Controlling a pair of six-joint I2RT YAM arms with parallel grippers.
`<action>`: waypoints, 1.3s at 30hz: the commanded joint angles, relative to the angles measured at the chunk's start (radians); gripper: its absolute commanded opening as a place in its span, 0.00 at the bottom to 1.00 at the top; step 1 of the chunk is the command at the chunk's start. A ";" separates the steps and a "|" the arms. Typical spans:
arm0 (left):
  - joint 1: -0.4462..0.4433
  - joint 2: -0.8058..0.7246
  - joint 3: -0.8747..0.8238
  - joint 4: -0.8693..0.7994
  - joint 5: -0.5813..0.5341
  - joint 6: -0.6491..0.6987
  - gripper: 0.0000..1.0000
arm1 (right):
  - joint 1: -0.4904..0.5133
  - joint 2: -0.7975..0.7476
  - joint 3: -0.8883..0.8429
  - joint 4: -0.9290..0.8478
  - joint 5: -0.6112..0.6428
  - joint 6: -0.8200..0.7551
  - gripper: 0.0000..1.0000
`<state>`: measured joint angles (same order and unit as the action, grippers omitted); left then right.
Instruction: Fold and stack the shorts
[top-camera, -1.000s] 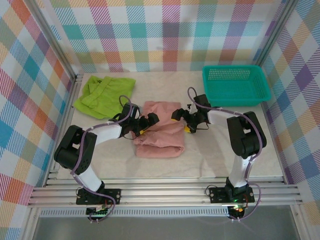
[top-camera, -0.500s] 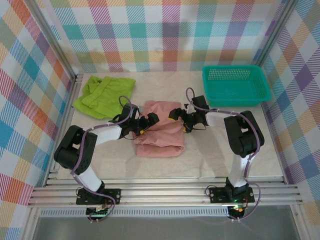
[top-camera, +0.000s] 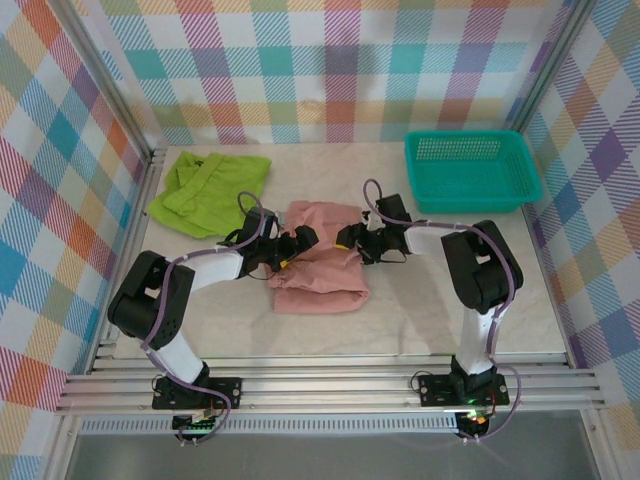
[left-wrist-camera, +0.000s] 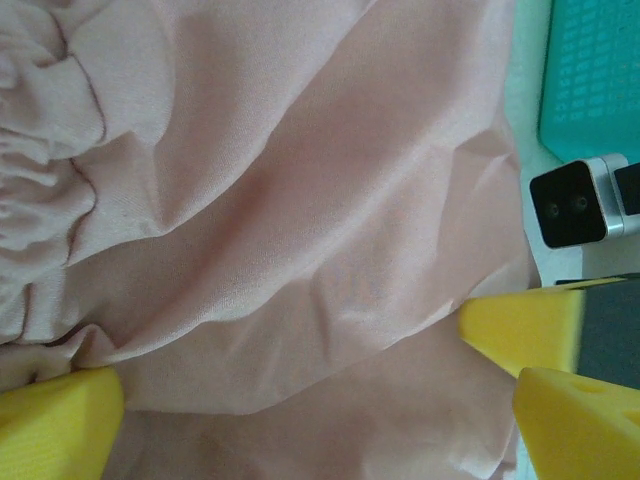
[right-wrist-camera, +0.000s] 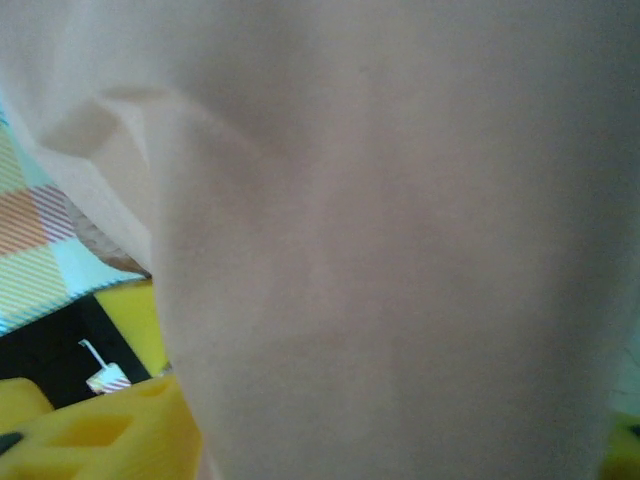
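1. My left fingers (left-wrist-camera: 55, 425) are spread wide and released, pads down over the dusty salmon pink fabric shorts (top-camera: 320, 270). Creased cloth lies between them.
2. The gathered waistband (left-wrist-camera: 40, 200) bunches up just beside one of my left fingers.
3. My right fingers (right-wrist-camera: 110, 430) sit at the opposite edge of the same shorts, facing my left fingers. Pink cloth hangs right against them, and I cannot tell whether they are clenched on it or loose.
4. The pink shorts lie rumpled on the pale bench (top-camera: 420, 300), beneath both sets of fingers.
5. The lime green fabric shorts (top-camera: 205, 190) lie beyond my left fingers and to their left, apart from the pink pair.
6. The teal plastic mesh basket (top-camera: 470, 170) stands beyond my right fingers, off to their right.
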<state>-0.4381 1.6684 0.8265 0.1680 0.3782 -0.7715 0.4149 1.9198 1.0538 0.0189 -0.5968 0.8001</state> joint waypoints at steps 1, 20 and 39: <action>-0.007 -0.011 -0.039 -0.088 -0.048 -0.013 1.00 | 0.012 -0.001 0.035 -0.050 0.036 -0.042 0.41; 0.280 -0.181 0.393 -0.591 -0.171 0.222 1.00 | 0.022 -0.229 0.286 -0.541 0.299 -0.271 0.00; 0.439 0.301 0.654 -0.514 -0.140 0.264 1.00 | 0.024 -0.265 0.407 -0.713 0.320 -0.320 0.00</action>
<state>-0.0093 1.9411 1.4582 -0.3588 0.2192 -0.5262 0.4320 1.6890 1.4166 -0.6628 -0.2726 0.5053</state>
